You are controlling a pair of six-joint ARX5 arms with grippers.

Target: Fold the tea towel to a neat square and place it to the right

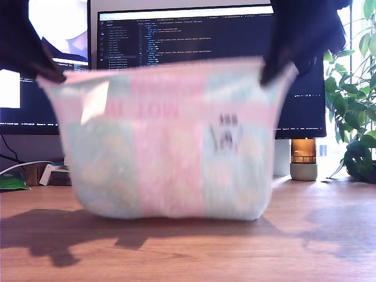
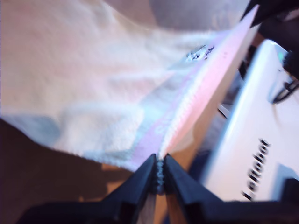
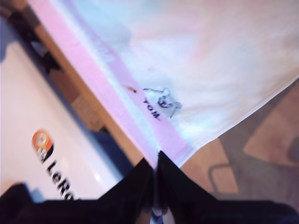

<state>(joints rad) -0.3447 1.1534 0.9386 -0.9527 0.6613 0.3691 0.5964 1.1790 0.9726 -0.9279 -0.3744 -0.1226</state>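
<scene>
1. Both grippers are pinched on the top hem of the tea towel [image 1: 167, 141]: my first gripper [image 2: 160, 179] has its jaws closed on a corner, and my second gripper [image 3: 156, 179] is closed on the opposite one.
2. Held this way, the tea towel hangs spread between the two arms above the desk [image 1: 188, 252], its lower edge resting on or just brushing the wood.
3. It looks soft, thick-piled and light; it sags and bulges freely, so I judge that corners and hems are the surest places to grip.
4. Only the exterior view shows the whole hanging sheet, the monitor [image 1: 205, 35] behind it and a plant [image 1: 355, 100] at that view's right.
5. Only the wrist views show the jaws biting the pink hem and the small printed figure [image 3: 161, 102] up close.
</scene>
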